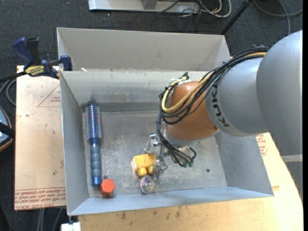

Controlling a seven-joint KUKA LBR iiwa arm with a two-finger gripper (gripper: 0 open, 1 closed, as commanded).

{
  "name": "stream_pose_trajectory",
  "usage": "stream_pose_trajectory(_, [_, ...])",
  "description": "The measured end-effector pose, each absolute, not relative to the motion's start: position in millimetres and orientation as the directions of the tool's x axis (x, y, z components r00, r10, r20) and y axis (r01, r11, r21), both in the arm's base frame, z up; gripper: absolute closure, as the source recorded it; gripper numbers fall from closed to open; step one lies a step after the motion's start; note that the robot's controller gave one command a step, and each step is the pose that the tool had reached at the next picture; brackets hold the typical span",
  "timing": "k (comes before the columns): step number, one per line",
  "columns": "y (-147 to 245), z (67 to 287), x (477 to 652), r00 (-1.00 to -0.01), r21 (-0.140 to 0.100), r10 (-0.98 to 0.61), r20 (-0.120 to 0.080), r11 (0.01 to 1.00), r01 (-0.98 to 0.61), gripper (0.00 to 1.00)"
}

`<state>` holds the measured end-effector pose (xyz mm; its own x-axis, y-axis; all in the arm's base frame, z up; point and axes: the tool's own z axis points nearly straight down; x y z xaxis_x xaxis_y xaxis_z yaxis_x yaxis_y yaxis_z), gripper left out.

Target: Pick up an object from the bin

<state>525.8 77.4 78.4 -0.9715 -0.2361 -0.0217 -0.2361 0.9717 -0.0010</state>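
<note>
My gripper (157, 161) reaches down into the bin's front middle, its metal fingers just showing below the orange cover. A small yellow block-like thing (142, 164) lies right beside the fingers, on their left and touching or nearly touching them. Just in front of it rests a small clear, shiny round thing (147, 186). Whether the yellow thing is between the fingers is hidden by the gripper body.
A blue round hairbrush (94, 141) lies along the bin's left wall, handle toward the front. An orange ball-like thing (107, 187) sits at its handle end in the front left corner. The arm and cables fill the bin's right half.
</note>
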Motion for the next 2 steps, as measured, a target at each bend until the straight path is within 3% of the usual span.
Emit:
stream_pose_trajectory(1, [73.8, 186.8, 539.4, -0.952, -0.001, -0.307, -0.012, 0.952, -0.307, 1.0])
stream_pose_trajectory(2, [82.4, 362.7, 521.2, -0.95, -0.002, -0.311, -0.012, 0.95, -0.311, 1.0])
